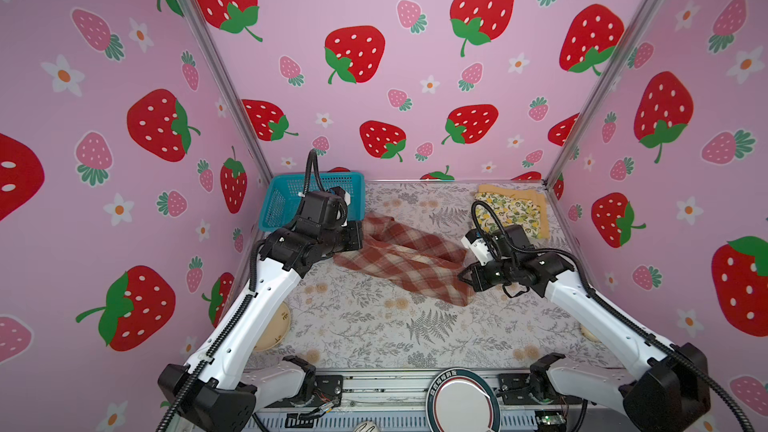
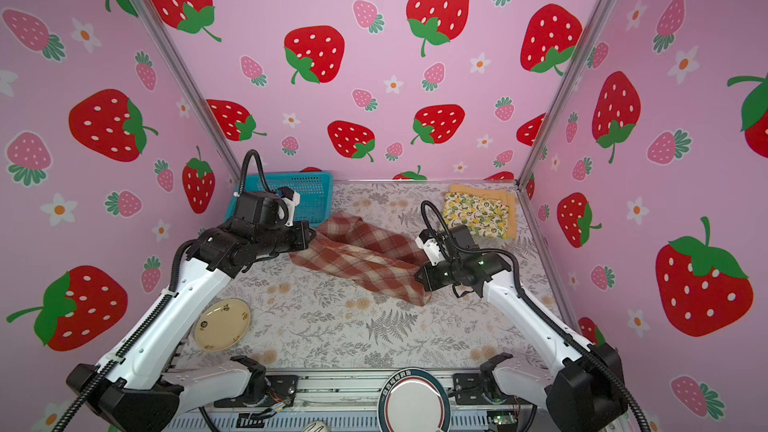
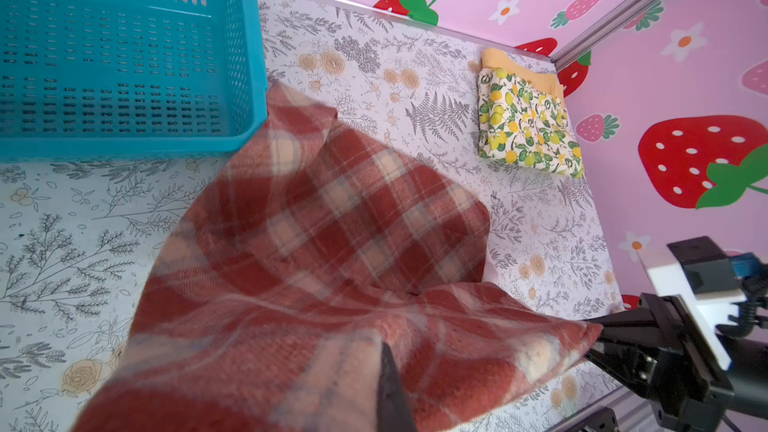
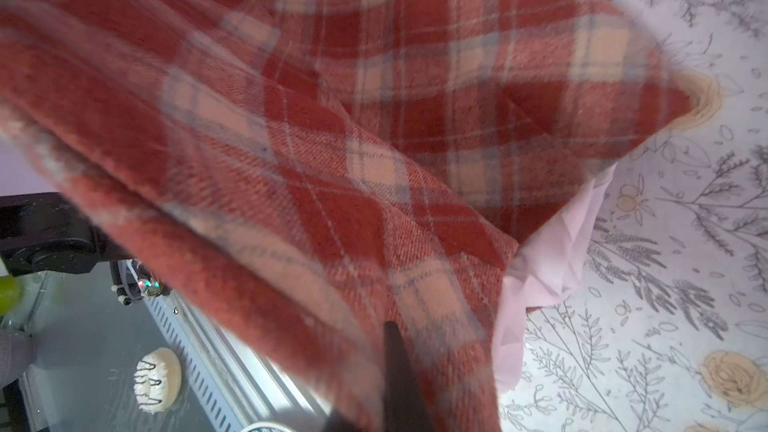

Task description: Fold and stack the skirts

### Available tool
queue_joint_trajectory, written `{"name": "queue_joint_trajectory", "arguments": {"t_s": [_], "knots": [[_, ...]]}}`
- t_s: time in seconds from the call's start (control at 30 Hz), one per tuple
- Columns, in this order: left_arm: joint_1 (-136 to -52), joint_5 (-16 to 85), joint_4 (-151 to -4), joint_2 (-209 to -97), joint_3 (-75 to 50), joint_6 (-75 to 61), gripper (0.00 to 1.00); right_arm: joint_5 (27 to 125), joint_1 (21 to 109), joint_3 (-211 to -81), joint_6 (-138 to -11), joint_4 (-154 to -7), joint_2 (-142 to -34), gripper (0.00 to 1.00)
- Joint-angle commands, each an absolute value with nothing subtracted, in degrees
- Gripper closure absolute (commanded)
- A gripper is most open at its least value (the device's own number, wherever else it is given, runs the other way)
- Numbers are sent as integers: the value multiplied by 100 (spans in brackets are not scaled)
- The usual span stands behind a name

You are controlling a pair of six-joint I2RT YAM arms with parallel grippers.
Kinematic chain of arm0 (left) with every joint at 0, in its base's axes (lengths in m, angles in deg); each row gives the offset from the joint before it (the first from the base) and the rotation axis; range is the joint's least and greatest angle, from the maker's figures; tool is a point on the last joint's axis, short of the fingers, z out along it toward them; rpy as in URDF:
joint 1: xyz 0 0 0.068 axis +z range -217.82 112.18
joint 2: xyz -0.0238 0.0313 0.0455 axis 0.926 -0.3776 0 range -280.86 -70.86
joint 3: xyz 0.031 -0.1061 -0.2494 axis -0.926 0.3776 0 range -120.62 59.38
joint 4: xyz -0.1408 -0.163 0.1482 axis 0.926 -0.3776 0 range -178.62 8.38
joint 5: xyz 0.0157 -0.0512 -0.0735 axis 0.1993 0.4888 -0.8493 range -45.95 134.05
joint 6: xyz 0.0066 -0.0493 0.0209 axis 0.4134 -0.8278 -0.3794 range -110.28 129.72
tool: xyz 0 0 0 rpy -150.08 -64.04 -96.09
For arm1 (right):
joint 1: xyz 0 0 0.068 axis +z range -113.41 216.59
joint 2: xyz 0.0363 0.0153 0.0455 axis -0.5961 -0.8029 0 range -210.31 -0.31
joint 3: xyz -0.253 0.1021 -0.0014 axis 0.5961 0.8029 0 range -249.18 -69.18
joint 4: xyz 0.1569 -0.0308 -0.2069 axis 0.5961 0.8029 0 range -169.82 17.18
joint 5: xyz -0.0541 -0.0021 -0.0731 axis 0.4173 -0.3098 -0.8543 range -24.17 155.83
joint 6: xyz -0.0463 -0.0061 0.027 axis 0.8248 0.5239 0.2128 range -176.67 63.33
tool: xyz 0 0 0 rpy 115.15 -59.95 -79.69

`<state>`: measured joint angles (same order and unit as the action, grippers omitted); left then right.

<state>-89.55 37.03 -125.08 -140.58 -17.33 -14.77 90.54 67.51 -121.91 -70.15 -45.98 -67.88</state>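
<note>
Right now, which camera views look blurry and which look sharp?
Both top views: evenly lit, sharp throughout. Left wrist view: plaid skirt soft near the lens, lemon skirt crisp. Right wrist view: plaid skirt smeared at its near edge, tablecloth sharper.

The desk (image 1: pixel 374 338) wears a grey fern-and-rose print. On it lie a teal basket (image 1: pixel 279 205) far left, a plaid skirt (image 1: pixel 399 259) in the middle, a mustard skirt (image 1: pixel 496 191) far right and a cream plate (image 2: pixel 222 324) near left.
</note>
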Motion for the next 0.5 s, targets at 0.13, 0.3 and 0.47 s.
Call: {"name": "queue_joint_trajectory", "arguments": {"t_s": [0.13, 0.3, 0.47], "knots": [[-8883, 3815, -11741, -15411, -3280, -1505, 100, 8056, 6117, -13165, -6864, -5022, -7883, 100], [-8962, 3657, -12443, -17244, -5929, -1253, 100, 7518, 5655, -15060, -6778, -4633, -8690, 100], [-9058, 3469, -12956, -18375, -8300, -1248, 100, 6957, 5646, -17172, -6597, -3744, -9125, 100]]}}
